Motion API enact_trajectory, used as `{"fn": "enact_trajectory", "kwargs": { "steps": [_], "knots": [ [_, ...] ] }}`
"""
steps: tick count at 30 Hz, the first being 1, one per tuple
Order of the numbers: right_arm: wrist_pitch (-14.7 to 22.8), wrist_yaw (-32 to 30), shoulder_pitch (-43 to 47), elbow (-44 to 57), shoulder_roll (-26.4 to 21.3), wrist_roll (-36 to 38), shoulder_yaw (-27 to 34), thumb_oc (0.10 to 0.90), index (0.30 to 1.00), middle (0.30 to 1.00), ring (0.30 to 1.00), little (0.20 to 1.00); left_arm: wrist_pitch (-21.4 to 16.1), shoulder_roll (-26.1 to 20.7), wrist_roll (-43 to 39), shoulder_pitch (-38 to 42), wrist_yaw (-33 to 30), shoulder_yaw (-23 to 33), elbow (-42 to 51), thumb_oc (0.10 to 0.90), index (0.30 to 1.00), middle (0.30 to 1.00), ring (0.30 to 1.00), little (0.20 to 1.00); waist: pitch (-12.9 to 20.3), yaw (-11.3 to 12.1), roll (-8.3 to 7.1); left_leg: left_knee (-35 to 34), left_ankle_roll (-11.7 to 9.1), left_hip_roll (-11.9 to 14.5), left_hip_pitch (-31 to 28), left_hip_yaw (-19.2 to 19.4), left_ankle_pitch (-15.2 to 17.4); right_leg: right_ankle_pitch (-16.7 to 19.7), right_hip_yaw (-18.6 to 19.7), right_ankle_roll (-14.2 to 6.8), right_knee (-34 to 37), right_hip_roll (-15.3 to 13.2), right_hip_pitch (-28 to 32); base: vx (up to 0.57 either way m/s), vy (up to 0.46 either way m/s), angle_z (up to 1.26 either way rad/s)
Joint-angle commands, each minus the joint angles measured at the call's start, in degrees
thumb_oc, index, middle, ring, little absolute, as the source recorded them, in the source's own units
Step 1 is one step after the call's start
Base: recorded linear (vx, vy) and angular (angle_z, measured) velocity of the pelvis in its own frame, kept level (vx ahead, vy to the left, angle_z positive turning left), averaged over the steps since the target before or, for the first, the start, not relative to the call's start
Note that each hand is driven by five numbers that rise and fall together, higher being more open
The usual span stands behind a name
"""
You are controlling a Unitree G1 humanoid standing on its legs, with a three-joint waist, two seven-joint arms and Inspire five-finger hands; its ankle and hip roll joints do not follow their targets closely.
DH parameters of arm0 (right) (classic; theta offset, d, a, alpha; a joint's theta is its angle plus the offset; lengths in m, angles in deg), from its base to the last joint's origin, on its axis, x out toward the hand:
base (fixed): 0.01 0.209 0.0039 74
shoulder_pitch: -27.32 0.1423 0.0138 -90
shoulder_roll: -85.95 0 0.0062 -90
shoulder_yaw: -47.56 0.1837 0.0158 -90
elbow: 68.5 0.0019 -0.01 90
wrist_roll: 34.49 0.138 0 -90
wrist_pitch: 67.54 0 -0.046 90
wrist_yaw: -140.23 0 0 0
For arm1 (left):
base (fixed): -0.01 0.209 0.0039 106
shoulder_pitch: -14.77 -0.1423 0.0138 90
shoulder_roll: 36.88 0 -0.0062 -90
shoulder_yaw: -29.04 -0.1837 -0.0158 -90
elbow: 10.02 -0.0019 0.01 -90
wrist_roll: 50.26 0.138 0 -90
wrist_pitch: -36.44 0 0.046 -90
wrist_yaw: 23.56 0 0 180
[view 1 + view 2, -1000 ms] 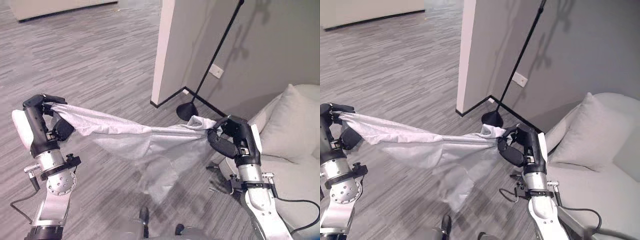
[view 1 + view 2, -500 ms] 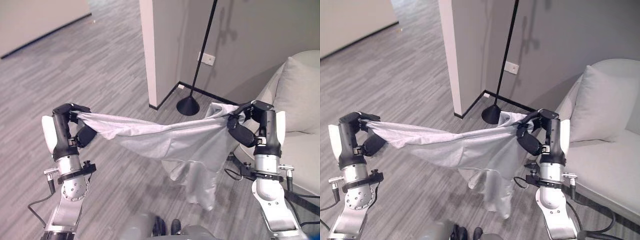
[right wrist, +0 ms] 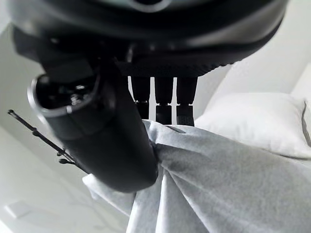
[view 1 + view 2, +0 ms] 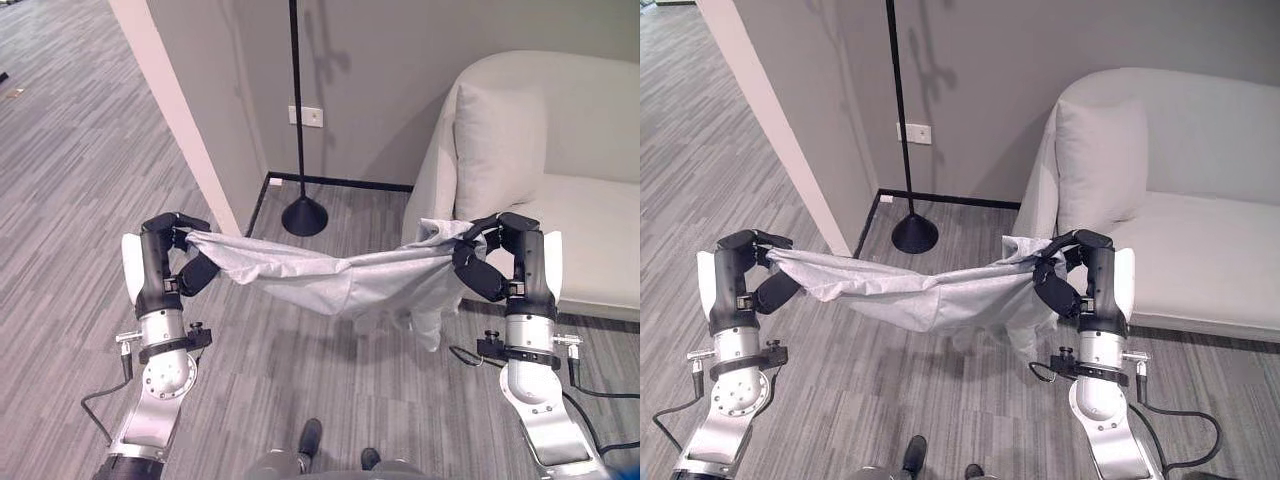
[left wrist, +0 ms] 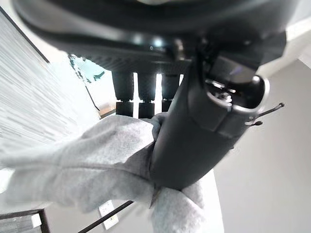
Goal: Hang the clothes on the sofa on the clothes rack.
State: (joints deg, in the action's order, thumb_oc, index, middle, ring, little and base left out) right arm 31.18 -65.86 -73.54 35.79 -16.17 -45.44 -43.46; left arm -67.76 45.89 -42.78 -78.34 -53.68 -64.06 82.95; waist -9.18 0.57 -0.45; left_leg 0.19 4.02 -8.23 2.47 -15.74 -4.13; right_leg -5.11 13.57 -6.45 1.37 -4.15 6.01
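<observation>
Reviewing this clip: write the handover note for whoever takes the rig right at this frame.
Left hand: shut on one end of the grey garment.
Right hand: shut on the other end.
The garment hangs stretched between both hands above the floor, its middle sagging, clear of the sofa.
Done: garment picked up off the sofa.
Left: carry it to the rack and hang it. A black pole with a round base stands by the wall.

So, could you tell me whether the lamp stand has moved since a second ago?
Cannot tell of any real move: the lamp stand sits by the same wall corner. The whole view has swung towards the sofa, so the camera moved.
</observation>
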Motion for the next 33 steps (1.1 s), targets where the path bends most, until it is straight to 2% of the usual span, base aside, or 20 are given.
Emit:
{"fn": "enact_trajectory", "kwargs": {
  "steps": [1,2,4,6,9,10,11,15,17,20,22,25,26,27,28,29,30,31,32,33],
  "knots": [
    [3.0,-3.5,6.6,-0.9,-0.3,-5.3,3.7,0.400,0.300,0.300,0.300,0.300,-4.6,-3.5,-3.0,1.4,1.4,2.3,3.3,0.400,0.300,0.300,0.300,0.300,7.3,2.7,-0.89,6.4,1.1,-0.6,3.1,-0.1,9.0,0.4,-4.3,2.3,-13.4,3.1,-5.2,0.26,0.317,-0.49],
    [3.0,-3.6,6.7,-1.0,-0.2,-5.3,3.7,0.400,0.300,0.300,0.300,0.300,-4.7,-3.5,-3.0,1.4,1.4,2.4,3.2,0.400,0.300,0.300,0.300,0.300,7.3,2.8,-0.97,6.6,1.1,-0.7,3.3,0.0,9.0,0.0,-4.1,2.3,-14.3,3.2,-5.8,0.15,0.190,-0.64],
    [1.9,-3.4,7.8,-0.4,0.3,-6.8,2.8,0.400,0.300,0.300,0.300,0.300,-4.6,-3.7,-3.7,0.9,1.4,2.4,2.9,0.400,0.300,0.300,0.300,0.300,6.2,2.9,-0.83,7.3,2.0,-0.6,2.1,1.4,10.0,4.7,-6.8,1.8,-24.5,1.5,-10.2,0.16,0.224,-0.46],
    [2.2,-2.8,7.5,0.4,1.2,-6.9,2.2,0.400,0.300,0.300,0.300,0.300,-4.6,-3.7,-4.8,-0.5,2.4,1.8,3.3,0.400,0.300,0.300,0.300,0.300,6.0,3.3,-0.05,6.7,2.4,0.6,-1.1,3.7,11.6,4.9,-14.7,3.5,-29.3,-1.9,-13.7,0.33,0.322,-0.39],
    [2.3,-2.2,5.5,0.9,0.9,-6.8,3.0,0.400,0.300,0.300,0.300,0.300,-4.8,-3.9,-4.6,-1.3,3.4,1.2,4.3,0.400,0.300,0.300,0.300,0.300,6.3,2.4,-0.26,4.5,1.9,1.5,-3.3,4.1,11.9,1.2,-16.7,3.6,-24.6,1.2,-15.5,0.22,0.087,-0.31],
    [2.5,-2.1,4.7,1.1,0.7,-6.3,3.5,0.400,0.300,0.300,0.300,0.300,-4.8,-3.8,-4.8,-1.6,3.8,0.9,4.4,0.400,0.300,0.300,0.300,0.300,6.5,2.1,-0.05,3.2,1.4,2.2,-4.6,3.8,11.8,0.7,-16.5,3.4,-20.4,3.4,-15.2,0.37,-0.028,-0.07],
    [2.7,-2.5,4.0,0.3,0.2,-5.5,3.8,0.400,0.300,0.300,0.300,0.300,-4.4,-3.4,-5.2,-1.3,4.0,0.5,3.8,0.400,0.300,0.300,0.300,0.300,6.2,1.5,-0.79,1.7,0.7,2.3,-6.9,2.9,12.1,1.5,-14.2,2.3,-10.3,7.7,-16.3,0.28,-0.051,-0.03],
    [2.8,-2.9,3.7,0.1,-0.4,-5.0,3.5,0.400,0.300,0.300,0.300,0.300,-4.4,-3.0,-5.1,-0.6,4.1,-0.1,3.1,0.400,0.300,0.300,0.300,0.300,5.7,1.2,-1.27,0.3,-0.2,2.3,-9.0,2.1,12.2,4.9,-12.0,1.3,-1.1,10.2,-17.2,0.23,-0.025,0.12],
    [2.8,-3.5,3.5,0.0,-0.7,-5.2,3.4,0.400,0.300,0.300,0.300,0.300,-4.7,-2.6,-4.8,1.7,4.1,-2.0,2.0,0.400,0.300,0.300,0.300,0.300,5.3,0.8,-1.79,-0.6,-1.4,2.4,-12.2,-0.4,12.5,7.4,-7.6,0.4,3.6,12.1,-18.0,0.53,-0.064,0.54],
    [2.4,-3.0,2.5,-0.5,-1.4,-5.3,2.8,0.400,0.300,0.300,0.300,0.300,-4.9,-1.3,-5.5,2.6,4.9,-4.3,1.3,0.400,0.300,0.300,0.300,0.300,7.5,0.2,-1.22,2.0,-1.8,3.8,-14.3,-2.6,13.4,9.7,-6.6,2.8,3.4,11.7,-14.9,0.67,-0.116,1.19],
    [2.1,-2.1,2.9,-1.3,-3.0,-5.6,1.9,0.400,0.300,0.300,0.300,0.300,-4.7,-0.5,-8.4,2.8,5.9,-4.9,0.5,0.400,0.300,0.300,0.300,0.300,9.1,0.3,-0.23,10.9,-6.5,5.5,-13.3,-3.6,5.6,7.7,-7.1,4.3,1.3,12.4,-11.4,0.75,-0.162,0.88],
    [2.2,-2.0,4.2,-1.8,-4.0,-5.4,1.6,0.400,0.300,0.300,0.300,0.300,-4.2,-0.8,-8.1,3.4,6.4,-5.1,0.5,0.400,0.300,0.300,0.300,0.300,9.2,0.1,0.06,18.3,-8.2,5.7,-11.5,-2.3,2.1,6.1,-8.3,5.2,1.5,12.1,-8.9,0.39,-0.085,0.38],
    [2.8,-2.6,6.3,-2.5,-4.6,-4.6,1.1,0.400,0.300,0.300,0.300,0.300,-4.1,-1.2,-7.4,4.5,6.6,-5.3,1.1,0.400,0.300,0.300,0.300,0.300,8.2,-0.2,0.24,29.9,-9.3,6.3,-6.4,1.5,-1.9,4.9,-9.3,6.5,2.0,11.8,-6.2,0.35,-0.114,0.11],
    [2.7,-2.7,6.9,-2.6,-5.0,-4.6,0.7,0.400,0.300,0.300,0.300,0.300,-3.9,-1.3,-7.6,4.8,6.7,-5.4,1.1,0.400,0.300,0.300,0.300,0.300,7.9,-0.3,-0.01,33.4,-8.4,7.4,-4.7,3.8,-2.7,4.4,-9.6,7.2,2.0,11.7,-5.3,0.35,-0.173,0.16],
    [2.3,-3.0,8.9,-3.5,-5.3,-4.8,-0.4,0.400,0.300,0.300,0.300,0.300,-3.6,-1.4,-8.0,5.1,7.4,-5.5,1.9,0.400,0.300,0.300,0.300,0.300,7.0,0.1,-0.50,37.3,-4.5,10.9,-1.1,9.8,-0.4,3.2,-9.7,8.4,1.7,11.4,-3.8,0.25,-0.149,0.17],
    [2.2,-3.0,9.5,-3.3,-5.3,-4.6,-0.7,0.400,0.300,0.300,0.300,0.300,-3.6,-1.5,-7.6,4.8,7.7,-5.4,2.2,0.400,0.300,0.300,0.300,0.300,6.6,0.5,-1.11,37.4,-2.7,11.1,1.1,11.6,2.9,2.9,-9.7,8.3,1.7,10.6,-3.3,0.25,-0.095,-0.11],
    [2.1,-2.7,10.1,-3.0,-5.3,-4.5,-1.0,0.400,0.300,0.300,0.300,0.300,-3.5,-1.5,-7.5,4.6,7.8,-5.3,2.2,0.400,0.300,0.300,0.300,0.300,6.4,0.7,-1.46,35.8,-1.9,10.5,2.4,12.4,6.4,2.4,-10.0,8.0,1.8,9.7,-2.6,0.20,0.064,-0.14],
    [2.2,-1.9,10.7,-2.8,-5.4,-4.5,-1.6,0.400,0.300,0.300,0.300,0.300,-3.6,-1.2,-7.7,3.9,7.9,-4.7,2.5,0.400,0.300,0.300,0.300,0.300,5.9,1.6,-1.86,30.5,-1.5,7.1,6.1,11.9,12.5,2.2,-10.2,7.2,2.0,8.3,-2.1,0.17,0.086,0.06],
    [2.3,-1.9,10.8,-2.8,-5.4,-4.5,-1.6,0.400,0.300,0.300,0.300,0.300,-3.6,-1.2,-7.8,3.8,8.0,-4.6,2.5,0.400,0.300,0.300,0.300,0.300,6.1,1.4,-2.13,29.6,-1.3,6.7,5.8,11.9,12.2,2.0,-10.3,7.0,2.0,7.9,-2.1,0.14,0.162,0.32],
    [2.4,-1.4,11.1,-3.4,-5.4,-4.1,-2.2,0.400,0.300,0.300,0.300,0.300,-3.6,-1.0,-7.8,3.3,8.1,-4.5,2.7,0.400,0.300,0.300,0.300,0.300,5.9,1.6,-2.45,20.3,-1.9,4.6,7.7,10.9,12.5,1.4,-11.4,6.7,1.7,6.7,-1.8,0.12,0.144,0.26]
  ]
}}
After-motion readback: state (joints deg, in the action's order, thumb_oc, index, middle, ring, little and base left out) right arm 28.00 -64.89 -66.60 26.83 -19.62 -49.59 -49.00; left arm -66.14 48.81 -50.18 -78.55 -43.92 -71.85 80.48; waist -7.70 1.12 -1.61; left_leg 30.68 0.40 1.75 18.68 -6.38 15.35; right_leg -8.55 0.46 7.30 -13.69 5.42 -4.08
